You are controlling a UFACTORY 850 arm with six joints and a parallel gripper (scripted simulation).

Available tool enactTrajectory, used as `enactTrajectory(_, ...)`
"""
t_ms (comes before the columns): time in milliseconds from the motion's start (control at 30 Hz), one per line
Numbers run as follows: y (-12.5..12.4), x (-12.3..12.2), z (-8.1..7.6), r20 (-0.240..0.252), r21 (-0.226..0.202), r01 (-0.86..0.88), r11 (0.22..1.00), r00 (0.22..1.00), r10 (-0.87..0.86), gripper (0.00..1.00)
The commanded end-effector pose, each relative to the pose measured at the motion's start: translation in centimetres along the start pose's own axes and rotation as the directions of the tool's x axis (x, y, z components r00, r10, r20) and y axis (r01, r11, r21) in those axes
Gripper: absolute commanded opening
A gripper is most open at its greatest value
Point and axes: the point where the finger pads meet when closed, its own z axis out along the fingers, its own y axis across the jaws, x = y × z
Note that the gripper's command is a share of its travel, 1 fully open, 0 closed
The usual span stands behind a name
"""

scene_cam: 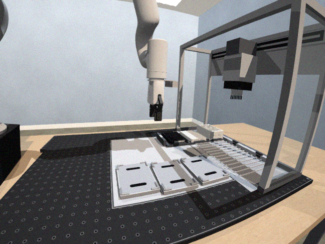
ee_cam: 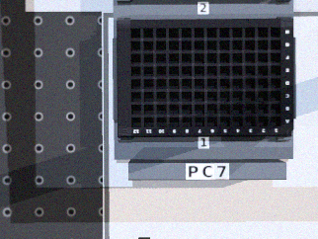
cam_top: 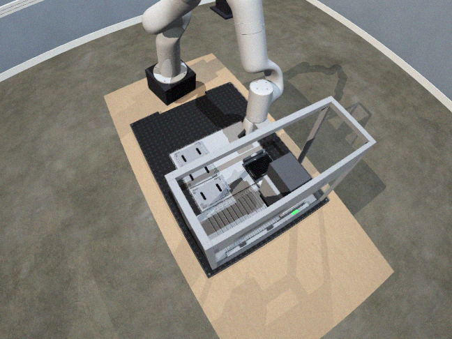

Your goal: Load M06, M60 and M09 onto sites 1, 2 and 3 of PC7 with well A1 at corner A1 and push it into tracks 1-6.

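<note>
The carrier PC7 lies in the rails with its handle (ee_cam: 207, 171) towards me, shown in the wrist view. A black 96-well plate (ee_cam: 203, 79) sits flat on site 1, inside the locators. It also shows in the exterior view (scene_cam: 173, 137), with a flat pale plate (scene_cam: 191, 134) behind it and a white deep-well block (scene_cam: 209, 130) at the far end. My gripper (scene_cam: 156, 115) hangs well above the handle end, open and empty. A green lamp (cam_top: 294, 211) is lit behind the rails.
Three empty nests (scene_cam: 136, 179), (scene_cam: 174, 177), (scene_cam: 204, 170) stand in a row beside the apron. The instrument's grey frame (scene_cam: 286, 92) surrounds the rails, and its pipetting head (scene_cam: 239, 65) hangs inside. The frame's near post (scene_cam: 179, 86) stands well away from my gripper.
</note>
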Motion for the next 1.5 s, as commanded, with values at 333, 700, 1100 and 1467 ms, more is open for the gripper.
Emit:
enactTrajectory(333, 0.0, 0.1, -2.0, -0.002, 0.000, 0.000, 1.000, 1.000, 0.000, 0.82)
enactTrajectory(700, 0.0, 0.1, -3.8, -0.002, 0.000, 0.000, 1.000, 1.000, 0.000, 0.82)
enactTrajectory(1100, 0.0, 0.1, -5.3, -0.002, 0.000, 0.000, 1.000, 1.000, 0.000, 0.82)
enactTrajectory(1467, 0.0, 0.1, -5.3, -0.002, 0.000, 0.000, 1.000, 1.000, 0.000, 0.82)
